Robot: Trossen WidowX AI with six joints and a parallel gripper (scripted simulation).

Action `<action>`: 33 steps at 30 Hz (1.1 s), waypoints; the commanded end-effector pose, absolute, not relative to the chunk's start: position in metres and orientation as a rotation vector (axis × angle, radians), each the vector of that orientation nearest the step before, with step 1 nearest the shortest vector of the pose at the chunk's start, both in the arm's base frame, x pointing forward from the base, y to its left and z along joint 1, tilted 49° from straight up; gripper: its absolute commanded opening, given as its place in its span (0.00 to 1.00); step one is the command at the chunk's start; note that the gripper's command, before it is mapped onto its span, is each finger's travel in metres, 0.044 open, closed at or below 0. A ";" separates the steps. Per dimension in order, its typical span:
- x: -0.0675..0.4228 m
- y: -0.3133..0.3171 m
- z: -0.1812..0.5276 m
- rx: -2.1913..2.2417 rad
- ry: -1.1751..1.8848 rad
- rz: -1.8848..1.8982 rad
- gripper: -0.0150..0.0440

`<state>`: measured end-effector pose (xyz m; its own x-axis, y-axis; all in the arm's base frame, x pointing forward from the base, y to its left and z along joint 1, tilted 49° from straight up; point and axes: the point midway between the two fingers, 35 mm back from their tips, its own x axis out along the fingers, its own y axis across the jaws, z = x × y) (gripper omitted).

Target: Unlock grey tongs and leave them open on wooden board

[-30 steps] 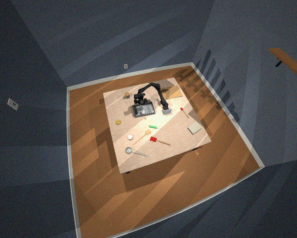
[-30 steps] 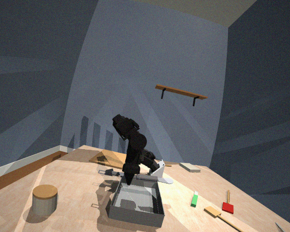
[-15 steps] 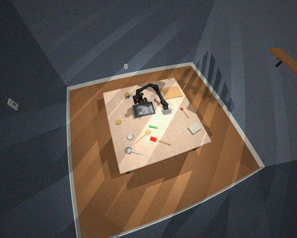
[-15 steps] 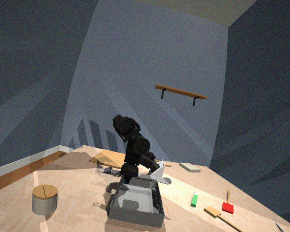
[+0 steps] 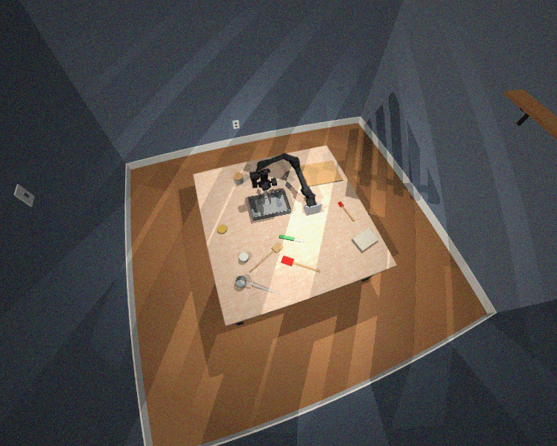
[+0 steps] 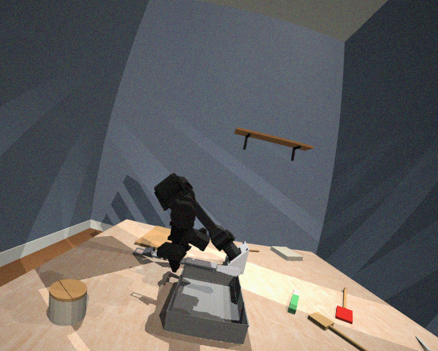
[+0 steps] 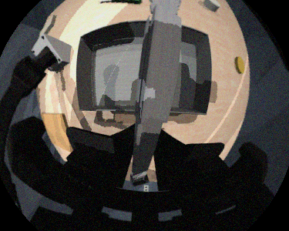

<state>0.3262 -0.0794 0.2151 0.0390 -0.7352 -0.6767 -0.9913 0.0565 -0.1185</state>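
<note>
We have the black parallel-jaw gripper [image 7: 144,179] clamped on the long grey metal tongs [image 7: 156,90], close to their hinge end. In the wrist view the tongs lie crosswise between the fingers, their long axis across the gripper's own reach, and the tips cross the far wall of the dark grey rectangular roasting tin [image 7: 88,65] below. The two blades lie tight together, so we judge the lock not yet released.

The relation that matters now is tilt. From the exterior view the gripper [image 6: 173,260] hangs over the far-left corner of the roasting tin [image 6: 204,325], lifted off its rim, but the arm hides most of the tongs there, and the tips do not point steeply down. In the top view the tongs [image 5: 267,200] show as a short pale streak over the tin [image 5: 255,216], but they are held nearly level.

We judge that the coming move needs the tips brought well below the hinge, then a firmer squeeze. The flat light-wood board [image 5: 321,172] lies to the left of the arm's white base [image 5: 313,209] in the exterior view, well apart from the tin, so the carry must swing to that side. A cork-lidded grey jar [image 6: 67,302] stands clear of that path.
</note>
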 end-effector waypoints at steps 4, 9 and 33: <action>0.299 -0.106 0.246 -1.641 1.733 0.471 0.00; 0.276 -0.125 0.267 -1.578 1.725 0.396 0.00; 0.137 -0.167 0.345 -1.331 1.676 0.001 0.00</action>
<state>0.1559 -0.1680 0.3380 0.0521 -0.7440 -0.6661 -0.7765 0.3892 -0.4955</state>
